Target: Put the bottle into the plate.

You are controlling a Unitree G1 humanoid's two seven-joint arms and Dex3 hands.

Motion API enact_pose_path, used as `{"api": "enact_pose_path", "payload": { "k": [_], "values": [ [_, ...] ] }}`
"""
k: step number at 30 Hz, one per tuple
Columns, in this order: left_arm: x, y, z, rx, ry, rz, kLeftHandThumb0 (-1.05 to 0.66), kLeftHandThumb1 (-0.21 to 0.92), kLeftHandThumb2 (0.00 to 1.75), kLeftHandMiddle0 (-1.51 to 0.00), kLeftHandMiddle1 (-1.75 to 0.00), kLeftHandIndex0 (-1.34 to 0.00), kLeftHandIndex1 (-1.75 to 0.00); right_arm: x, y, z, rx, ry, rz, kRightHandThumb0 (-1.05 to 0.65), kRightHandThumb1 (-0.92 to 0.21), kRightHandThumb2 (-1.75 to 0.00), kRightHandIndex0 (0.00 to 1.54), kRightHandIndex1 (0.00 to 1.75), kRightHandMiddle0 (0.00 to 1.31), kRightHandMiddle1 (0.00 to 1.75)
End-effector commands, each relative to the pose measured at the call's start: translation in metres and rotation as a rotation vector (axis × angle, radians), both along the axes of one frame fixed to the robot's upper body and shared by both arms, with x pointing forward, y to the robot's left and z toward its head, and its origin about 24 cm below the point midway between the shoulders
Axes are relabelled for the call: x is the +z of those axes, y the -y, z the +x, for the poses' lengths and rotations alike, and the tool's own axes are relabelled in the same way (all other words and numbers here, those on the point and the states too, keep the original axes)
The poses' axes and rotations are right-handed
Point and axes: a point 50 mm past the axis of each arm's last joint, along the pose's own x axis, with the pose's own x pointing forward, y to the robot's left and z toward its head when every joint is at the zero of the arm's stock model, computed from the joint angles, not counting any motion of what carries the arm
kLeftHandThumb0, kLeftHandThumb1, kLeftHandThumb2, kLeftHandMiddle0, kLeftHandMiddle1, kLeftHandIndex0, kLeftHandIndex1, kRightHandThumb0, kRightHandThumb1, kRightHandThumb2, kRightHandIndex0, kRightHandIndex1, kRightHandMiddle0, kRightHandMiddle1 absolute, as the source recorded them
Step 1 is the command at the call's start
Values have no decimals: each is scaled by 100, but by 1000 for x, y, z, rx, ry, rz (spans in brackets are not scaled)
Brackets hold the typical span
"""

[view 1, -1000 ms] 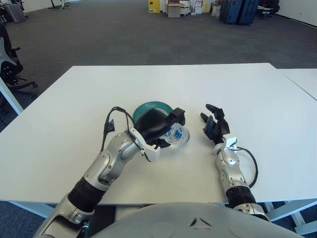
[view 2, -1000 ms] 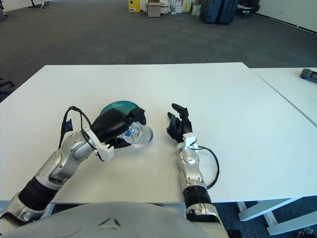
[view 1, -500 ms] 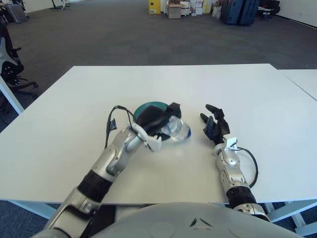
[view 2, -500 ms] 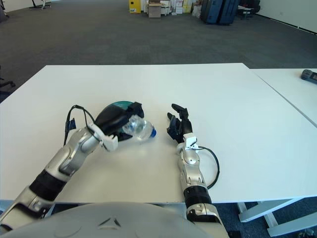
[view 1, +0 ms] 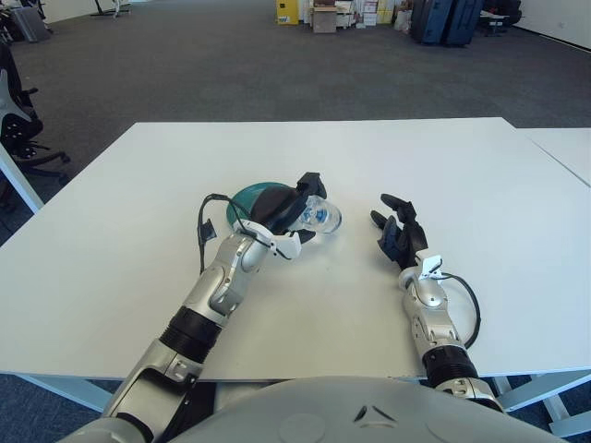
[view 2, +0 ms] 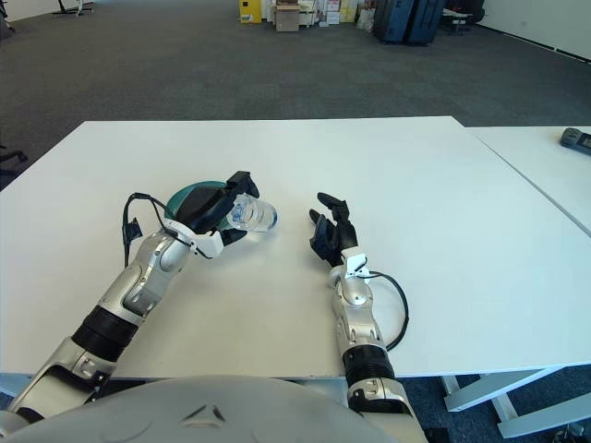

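While left hand (view 1: 282,208) grips bottle (view 1: 319,215) at plate's (view 1: 242,196) right edge — tilted | right hand (view 1: 399,232) near right — fingers relaxed, holding nothing

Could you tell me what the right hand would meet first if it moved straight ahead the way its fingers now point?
Probably nothing: the right hand points forward over bare table, and the way looks free to the far edge.
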Motion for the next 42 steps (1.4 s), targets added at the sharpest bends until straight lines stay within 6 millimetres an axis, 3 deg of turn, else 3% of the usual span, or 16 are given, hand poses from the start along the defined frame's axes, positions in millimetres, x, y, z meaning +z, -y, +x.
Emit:
{"api": "enact_pose_path", "payload": {
  "k": [1,42],
  "values": [
    [13,-7,16,50,41,-31,-48,31,132,-117,-175,-62,-175,-30,5,-23,-22,-169,11,-92,-92,-96,55,2,0,81],
    [12,-13,31,95,9,-166,-46,36,126,-112,-175,-57,-175,-35,3,-21,-8,-183,8,-92,-92,-98,54,2,0,79]
  ]
}}
